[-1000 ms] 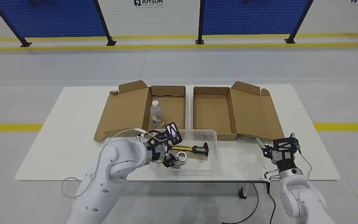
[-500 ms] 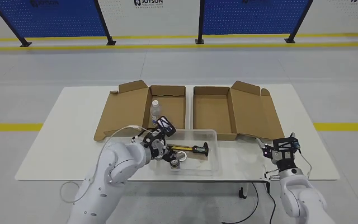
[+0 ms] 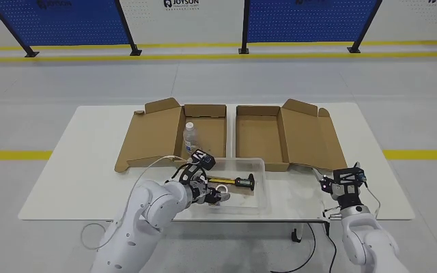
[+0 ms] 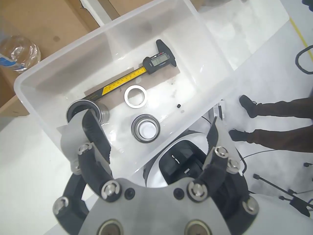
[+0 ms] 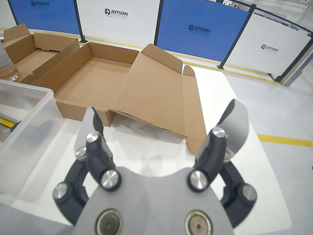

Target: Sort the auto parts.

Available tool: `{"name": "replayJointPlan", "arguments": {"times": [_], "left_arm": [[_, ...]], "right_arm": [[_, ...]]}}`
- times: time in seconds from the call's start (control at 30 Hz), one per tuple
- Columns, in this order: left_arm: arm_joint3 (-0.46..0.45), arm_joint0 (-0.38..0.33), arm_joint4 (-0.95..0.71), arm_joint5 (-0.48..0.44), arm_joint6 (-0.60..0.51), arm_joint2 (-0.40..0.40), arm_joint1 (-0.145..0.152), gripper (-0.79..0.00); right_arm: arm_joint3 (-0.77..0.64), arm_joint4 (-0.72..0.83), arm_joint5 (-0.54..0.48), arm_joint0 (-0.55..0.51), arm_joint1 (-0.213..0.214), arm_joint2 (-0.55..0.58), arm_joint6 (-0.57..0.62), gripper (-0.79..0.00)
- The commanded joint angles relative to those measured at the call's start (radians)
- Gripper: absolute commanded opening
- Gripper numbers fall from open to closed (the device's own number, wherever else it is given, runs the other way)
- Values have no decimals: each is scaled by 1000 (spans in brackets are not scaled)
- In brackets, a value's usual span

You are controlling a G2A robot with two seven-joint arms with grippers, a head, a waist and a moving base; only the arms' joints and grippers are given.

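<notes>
A clear plastic bin (image 4: 210,32) stands at the table's front edge. In it lie a black and yellow caliper (image 4: 137,73), a flat metal ring (image 4: 135,96) and two steel bearings, one in the middle (image 4: 146,128) and one by the bin's wall (image 4: 84,106). My left gripper (image 4: 151,123) hangs open over the bin's near side (image 3: 210,196), one finger beside the bearing by the wall and nothing gripped. At the front right of the table my right gripper (image 5: 162,110) stands open and empty (image 3: 341,181).
Two open cardboard boxes lie behind the bin, the left box (image 3: 208,130) with a plastic bottle (image 3: 190,136) in it and the right box (image 3: 258,136) with its flap (image 5: 156,99) spread toward my right gripper. A person's legs (image 4: 273,113) stand beyond the table's front edge.
My left arm has shifted and turned over the bin, and its gripper now sits lower at the near side. The right arm has kept still.
</notes>
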Motion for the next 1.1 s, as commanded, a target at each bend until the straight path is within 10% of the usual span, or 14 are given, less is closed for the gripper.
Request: {"name": "replayJointPlan", "arguments": {"times": [0.0,1.07], "left_arm": [[0,0,0,0,0,0,0,0],[140,-92,44,387,-109,120,-26,0]], "right_arm": [[0,0,0,0,0,0,0,0],[0,0,0,0,0,0,0,0]]}}
